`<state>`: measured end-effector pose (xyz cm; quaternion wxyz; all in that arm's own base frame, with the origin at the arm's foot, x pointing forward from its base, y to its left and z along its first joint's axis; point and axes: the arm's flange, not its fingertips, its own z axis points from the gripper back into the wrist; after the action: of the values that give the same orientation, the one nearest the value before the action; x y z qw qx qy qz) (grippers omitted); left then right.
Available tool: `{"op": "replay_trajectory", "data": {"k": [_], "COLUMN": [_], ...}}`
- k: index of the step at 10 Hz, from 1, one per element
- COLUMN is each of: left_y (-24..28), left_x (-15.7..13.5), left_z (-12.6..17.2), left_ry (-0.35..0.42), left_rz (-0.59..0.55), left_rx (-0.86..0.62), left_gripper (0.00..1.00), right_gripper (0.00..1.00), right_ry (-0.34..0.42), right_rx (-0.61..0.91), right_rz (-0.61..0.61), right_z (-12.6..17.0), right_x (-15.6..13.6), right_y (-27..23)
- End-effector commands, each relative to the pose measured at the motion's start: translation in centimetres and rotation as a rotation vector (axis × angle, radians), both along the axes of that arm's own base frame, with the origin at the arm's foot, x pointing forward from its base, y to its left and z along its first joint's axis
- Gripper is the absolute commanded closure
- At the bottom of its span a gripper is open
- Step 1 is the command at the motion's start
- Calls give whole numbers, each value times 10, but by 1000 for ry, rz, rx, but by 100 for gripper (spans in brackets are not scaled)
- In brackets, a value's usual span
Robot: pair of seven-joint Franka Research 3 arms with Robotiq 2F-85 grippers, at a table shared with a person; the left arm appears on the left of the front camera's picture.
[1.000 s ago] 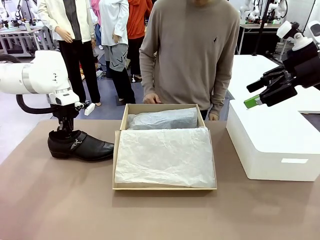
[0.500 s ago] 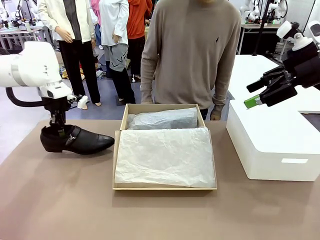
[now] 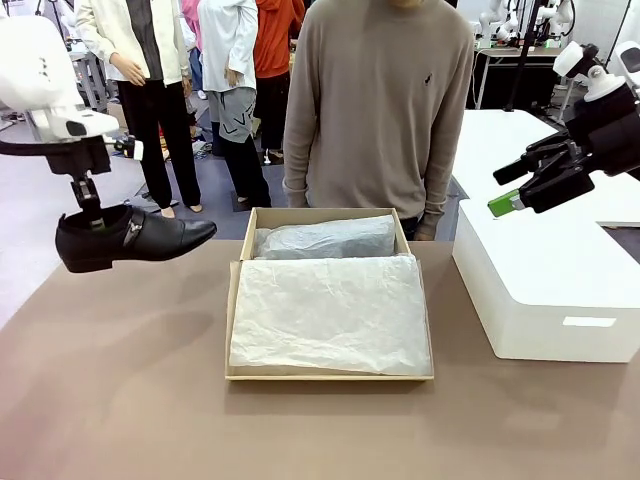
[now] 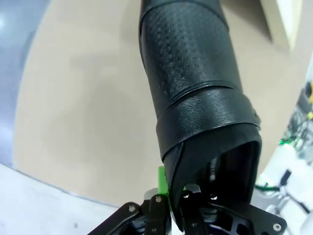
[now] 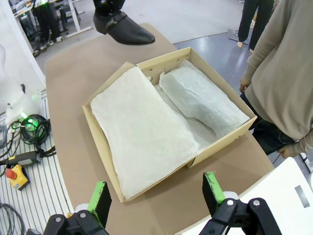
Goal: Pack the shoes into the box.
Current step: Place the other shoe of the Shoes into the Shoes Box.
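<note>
Left gripper (image 3: pixel 92 220) grips shoe (image 3: pixel 140 238) at side rim; shoe hangs below.

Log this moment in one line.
left jaws shut on glossy black leather shoe, above brown table | right jaws open, empty | tan cardboard box open, tissue-lined

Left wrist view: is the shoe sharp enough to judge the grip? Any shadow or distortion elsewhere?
Left wrist view: shoe grain sharp, table behind soft, left end effector on the collar readable. Front view: faint shadow on the table under the shoe. Right wrist view: wide lens skews the box outline.
</note>
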<state>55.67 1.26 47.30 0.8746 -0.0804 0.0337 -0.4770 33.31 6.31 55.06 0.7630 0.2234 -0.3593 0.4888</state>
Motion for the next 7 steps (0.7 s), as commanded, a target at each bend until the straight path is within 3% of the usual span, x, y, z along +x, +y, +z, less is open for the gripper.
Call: {"op": "replay_trajectory", "data": {"k": [1, 3, 4, 7], "left_y": [-8, -15, -7, -7], "left_x": [-2, -10, -4, -4], "left_z": [15, 24, 13, 13], "left_ry": [10, 35, 21, 21], "left_rz": [155, 215, 143, 143], "left_rx": [-20, -1, 2, 2], "left_gripper": [100, 100, 100, 100], "right_gripper": [0, 0, 0, 0], "right_ry": [-20, -20, -20, -20], "right_rx": [27, 27, 27, 27], "right_rz": [28, 28, 28, 28], "right_z": [0, 0, 0, 0], "right_x": [4, 4, 4, 4], "right_y": [-1, -1, -1, -1]}}
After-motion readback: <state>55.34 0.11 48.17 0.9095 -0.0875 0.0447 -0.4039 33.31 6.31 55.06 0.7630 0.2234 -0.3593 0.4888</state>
